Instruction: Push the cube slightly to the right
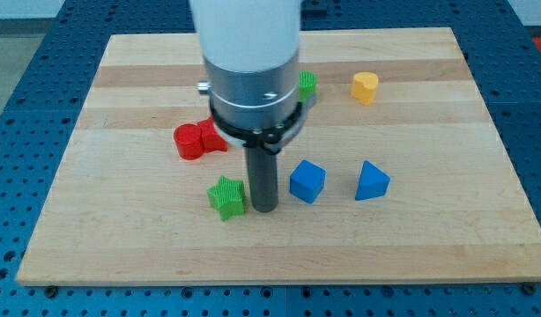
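The blue cube (pixel 307 181) sits on the wooden board (pixel 429 238) a little right of centre. My tip (pixel 264 209) is just to the cube's left, a small gap apart, and slightly nearer the view's bottom. A green star block (pixel 226 195) lies close on the tip's left side, nearly touching the rod. A blue triangular block (pixel 371 181) lies to the cube's right.
A red cylinder (pixel 189 142) and another red block (pixel 212 135) sit together left of the arm. A green block (pixel 307 84) is partly hidden behind the arm at the top. A yellow heart-like block (pixel 365 87) lies at the upper right.
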Controlling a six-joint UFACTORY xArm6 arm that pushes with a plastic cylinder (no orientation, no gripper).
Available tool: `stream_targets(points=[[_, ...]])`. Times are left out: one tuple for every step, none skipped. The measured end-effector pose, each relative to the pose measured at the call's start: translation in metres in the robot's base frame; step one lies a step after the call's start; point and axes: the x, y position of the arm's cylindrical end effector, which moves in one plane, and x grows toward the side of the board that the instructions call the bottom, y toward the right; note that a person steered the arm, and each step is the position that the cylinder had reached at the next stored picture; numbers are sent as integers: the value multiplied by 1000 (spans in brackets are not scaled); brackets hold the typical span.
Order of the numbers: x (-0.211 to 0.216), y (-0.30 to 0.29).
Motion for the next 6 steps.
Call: stream_targets(points=[[-1, 21], [-4, 33], [-7, 38], [-7, 23], [-7, -15], [-32, -18]])
